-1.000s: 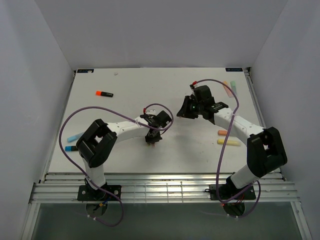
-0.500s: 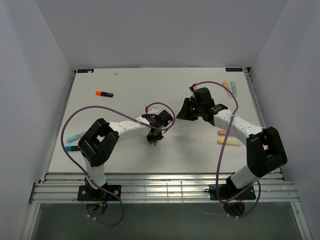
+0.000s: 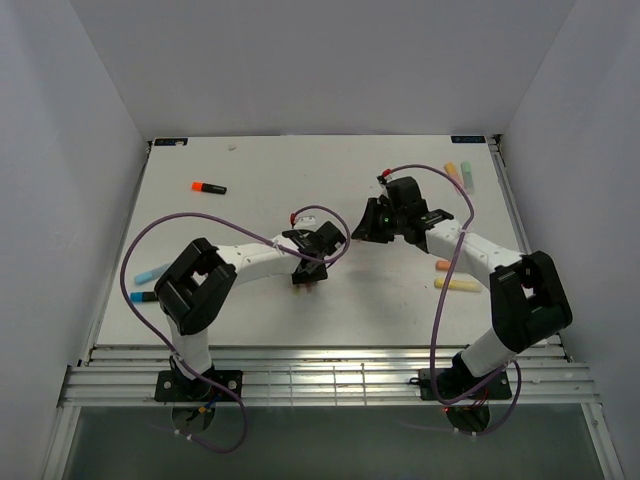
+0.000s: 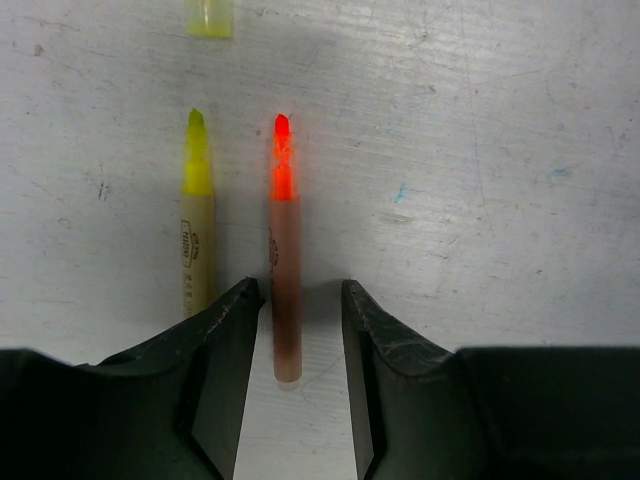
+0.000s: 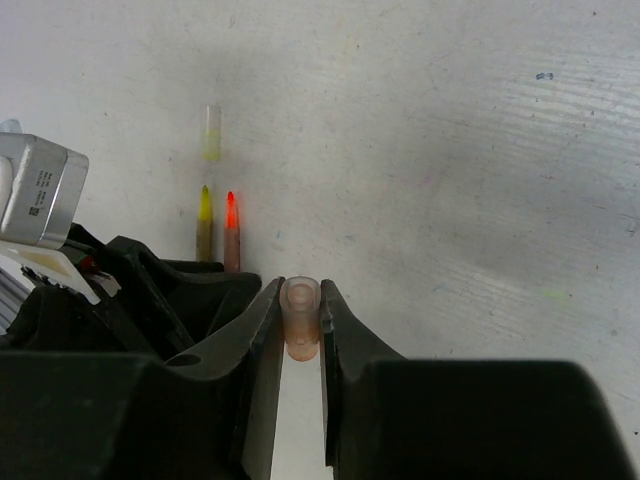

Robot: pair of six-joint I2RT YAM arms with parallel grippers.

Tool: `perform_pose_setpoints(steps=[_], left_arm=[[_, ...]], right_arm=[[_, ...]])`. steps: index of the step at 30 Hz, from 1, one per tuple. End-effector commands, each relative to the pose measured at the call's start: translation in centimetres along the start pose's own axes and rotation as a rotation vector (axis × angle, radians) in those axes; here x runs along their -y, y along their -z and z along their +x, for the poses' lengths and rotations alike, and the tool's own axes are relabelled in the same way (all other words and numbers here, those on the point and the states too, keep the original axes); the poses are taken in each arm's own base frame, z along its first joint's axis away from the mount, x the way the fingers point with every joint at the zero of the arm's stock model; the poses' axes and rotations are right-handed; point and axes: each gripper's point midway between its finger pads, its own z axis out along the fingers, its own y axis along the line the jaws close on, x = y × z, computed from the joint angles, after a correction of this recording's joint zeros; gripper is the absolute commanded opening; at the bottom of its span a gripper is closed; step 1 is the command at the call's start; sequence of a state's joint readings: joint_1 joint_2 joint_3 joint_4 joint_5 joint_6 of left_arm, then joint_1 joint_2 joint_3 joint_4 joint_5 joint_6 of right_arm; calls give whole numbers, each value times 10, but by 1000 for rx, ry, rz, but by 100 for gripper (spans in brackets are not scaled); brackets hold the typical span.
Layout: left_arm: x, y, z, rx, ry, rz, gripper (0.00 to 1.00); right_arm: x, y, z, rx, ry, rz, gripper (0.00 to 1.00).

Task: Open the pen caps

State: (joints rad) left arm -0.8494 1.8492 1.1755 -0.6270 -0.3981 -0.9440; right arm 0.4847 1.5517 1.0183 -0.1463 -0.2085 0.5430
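In the left wrist view an uncapped orange pen [image 4: 285,290] lies flat on the table, its bright tip pointing away. My left gripper [image 4: 300,295] is open, one jaw on each side of the pen's rear end with a gap on both sides. Just left of it lies an uncapped yellow pen [image 4: 196,230], and a yellow cap [image 4: 210,18] rests beyond it. My right gripper [image 5: 300,295] is shut on a pale orange pen cap [image 5: 300,320], held above the table right of the left gripper [image 3: 308,275]. From above, the right gripper [image 3: 365,222] hovers mid-table.
A capped orange-and-black highlighter [image 3: 208,187] lies at the far left. Two blue pens [image 3: 148,273] sit by the left edge. Pastel pens [image 3: 460,176] lie at the far right, and an orange piece [image 3: 444,265] and a yellow pen [image 3: 458,284] lie near the right arm.
My left jaws have spread apart around the orange pen, which lies on the table. My right gripper has shifted slightly left, still holding the cap.
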Motion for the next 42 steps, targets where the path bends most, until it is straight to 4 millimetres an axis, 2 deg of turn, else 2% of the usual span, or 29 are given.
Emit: perform_pose_setpoints(steps=[1,6,10,14,16,17,18,21,22,23,25,26,27,29,30,31,33,37,40,42], left_arm=[[-23,4,7,-9,-13,-62,50],[-24,30,-11,40,25,-40,55],[-20,68,-39,129,40,28,57],[-4,133,-86,256,59,195,61],[5,161,-106,313,41,268,64],[7,172,-113,331,36,291,64],[4,185,-120,359,38,306,64],[-25,197,-132,414,92,219,65],[-36,189,-128,400,90,170,65],[-56,169,-123,362,101,100,62],[-83,142,-107,295,124,17,60],[-99,128,-102,270,165,-17,47],[-117,104,-77,216,147,-64,40],[-134,92,-71,237,183,-90,24],[-150,79,-58,220,178,-144,14],[-163,73,-56,213,201,-188,7],[-177,65,-50,204,212,-236,0],[-183,44,-42,171,211,-270,0],[-180,24,-33,156,185,-253,0],[-177,18,-37,176,175,-225,0]], right_arm=[[-9,-3,-17,39,22,-27,8],[-11,-7,-23,40,30,-28,8],[-12,-12,-29,46,43,-24,8],[-14,-28,-32,20,47,-28,8],[-22,-34,-40,26,58,-37,8],[-23,-42,-36,9,62,-34,8],[-28,-46,-35,4,67,-41,8],[-48,-63,-33,-23,101,-56,8],[-48,-73,-28,-46,103,-49,8],[-60,-76,-30,-48,111,-65,8],[-66,-83,-26,-60,108,-74,8],[-71,-84,-26,-58,115,-79,8],[-74,-86,-26,-54,118,-83,8],[-75,-87,-24,-59,115,-88,8],[-75,-87,-23,-60,112,-90,8],[-76,-86,-23,-57,114,-93,8],[-72,-86,-18,-67,113,-87,8],[-70,-86,-13,-70,117,-90,8],[-68,-89,-10,-83,118,-93,8],[-69,-90,-10,-82,127,-98,8]])
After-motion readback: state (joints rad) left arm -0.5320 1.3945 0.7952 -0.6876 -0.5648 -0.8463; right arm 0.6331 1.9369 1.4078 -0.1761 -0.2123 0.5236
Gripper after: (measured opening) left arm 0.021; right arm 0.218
